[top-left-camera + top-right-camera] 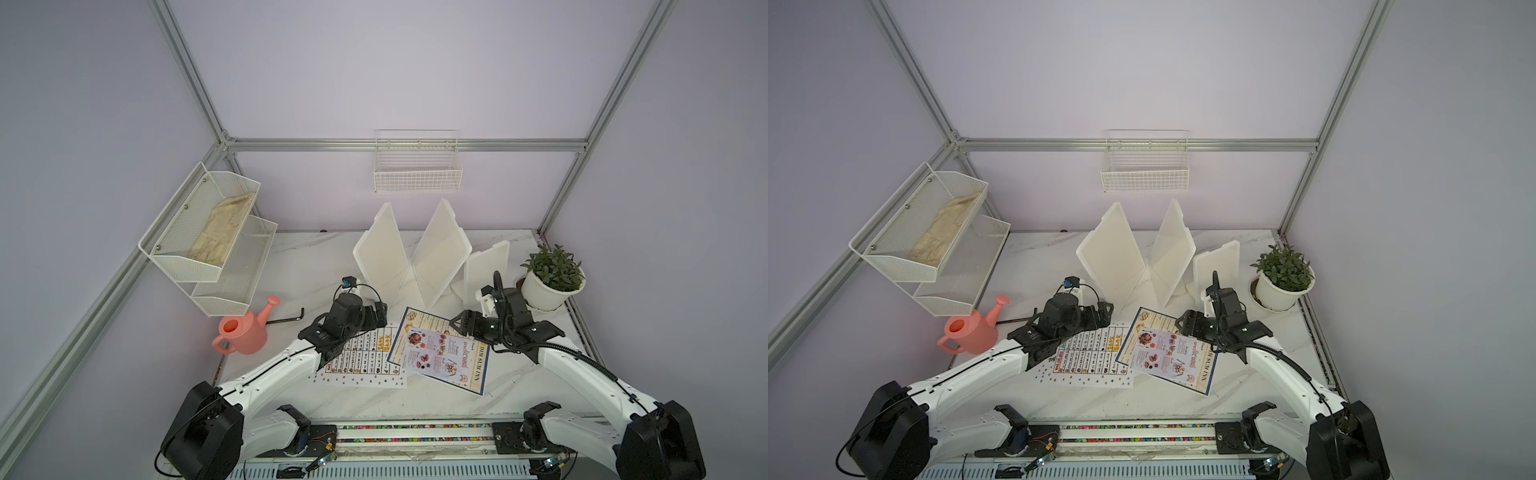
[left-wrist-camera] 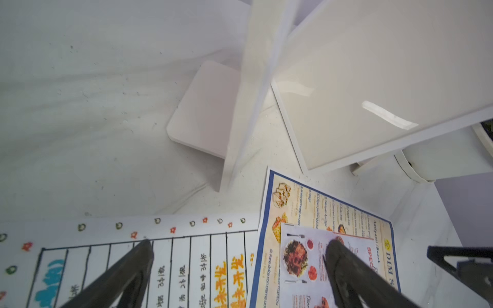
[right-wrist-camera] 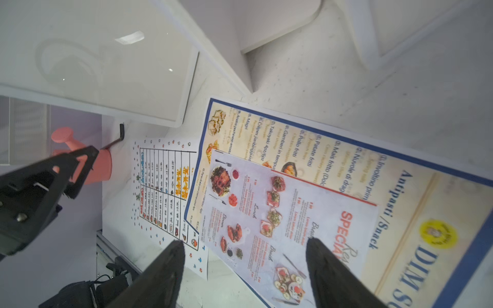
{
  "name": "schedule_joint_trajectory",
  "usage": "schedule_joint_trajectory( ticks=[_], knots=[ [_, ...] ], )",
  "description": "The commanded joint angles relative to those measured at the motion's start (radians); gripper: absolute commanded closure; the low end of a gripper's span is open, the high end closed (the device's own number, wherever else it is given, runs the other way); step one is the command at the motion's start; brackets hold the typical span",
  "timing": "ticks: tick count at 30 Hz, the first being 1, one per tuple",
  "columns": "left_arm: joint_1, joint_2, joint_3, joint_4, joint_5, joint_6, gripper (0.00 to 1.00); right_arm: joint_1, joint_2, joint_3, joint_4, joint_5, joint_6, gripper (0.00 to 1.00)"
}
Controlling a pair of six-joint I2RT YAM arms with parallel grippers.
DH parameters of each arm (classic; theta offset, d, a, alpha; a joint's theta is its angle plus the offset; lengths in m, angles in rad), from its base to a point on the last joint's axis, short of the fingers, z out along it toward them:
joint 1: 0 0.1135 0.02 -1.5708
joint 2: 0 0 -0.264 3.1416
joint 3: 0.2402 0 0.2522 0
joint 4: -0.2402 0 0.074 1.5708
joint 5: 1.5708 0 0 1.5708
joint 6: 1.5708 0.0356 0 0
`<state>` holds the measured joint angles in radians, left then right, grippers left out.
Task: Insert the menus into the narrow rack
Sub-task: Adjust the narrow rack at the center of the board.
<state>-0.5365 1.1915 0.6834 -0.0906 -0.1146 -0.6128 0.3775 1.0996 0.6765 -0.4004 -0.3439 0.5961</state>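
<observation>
In both top views three menus (image 1: 436,353) lie flat before the empty white rack (image 1: 1142,253); the left wrist view shows left gripper (image 2: 237,248) spread empty, the right wrist view right gripper (image 3: 245,249) likewise.

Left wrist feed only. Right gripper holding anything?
Observer: No. The right gripper is open and empty, near the DIM SUM INN menu.
Operator: Any menu in the rack yet?
Observer: None shows between the rack panels in both top views. The grid menu and the SPECIAL MENU leaflet also lie flat on the table.
Operator: Clutter outside my view?
Observer: A pink watering can with a hex key beside it, apart from the grid menu.
</observation>
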Motion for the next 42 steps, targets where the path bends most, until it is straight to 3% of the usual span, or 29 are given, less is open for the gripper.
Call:
schedule_joint_trajectory(
  ticks=[1,4,8,11,20,26,33,38,42],
  knots=[
    [0.054,-0.001,0.072,0.049,0.066,0.125,0.00,0.030,-0.003,0.029,0.074,0.033,-0.018,0.24],
    [0.094,0.034,0.115,0.042,0.101,0.180,0.02,0.041,0.007,0.047,0.075,0.031,-0.024,0.24],
    [0.147,0.059,0.129,0.079,0.166,0.210,0.12,0.047,0.009,0.064,0.074,0.027,-0.038,0.24],
    [0.178,0.091,0.150,0.086,0.190,0.218,0.13,0.054,0.014,0.079,0.077,0.012,-0.056,0.24],
    [0.262,0.139,0.180,0.102,0.168,0.200,0.18,0.105,0.027,0.128,0.067,0.020,-0.110,0.24],
    [0.334,0.137,0.193,0.085,0.120,0.176,0.19,0.193,0.058,0.181,0.067,0.080,-0.165,0.24],
    [0.388,0.212,0.271,0.067,0.167,0.173,0.14,0.281,0.263,0.337,0.134,0.183,-0.233,0.24],
    [0.419,0.241,0.274,0.096,0.182,0.140,0.14,0.284,0.456,0.506,0.196,0.269,-0.228,0.24],
    [0.435,0.238,0.270,0.132,0.274,0.137,0.14,0.282,0.588,0.635,0.209,0.319,-0.219,0.24]
  ],
)
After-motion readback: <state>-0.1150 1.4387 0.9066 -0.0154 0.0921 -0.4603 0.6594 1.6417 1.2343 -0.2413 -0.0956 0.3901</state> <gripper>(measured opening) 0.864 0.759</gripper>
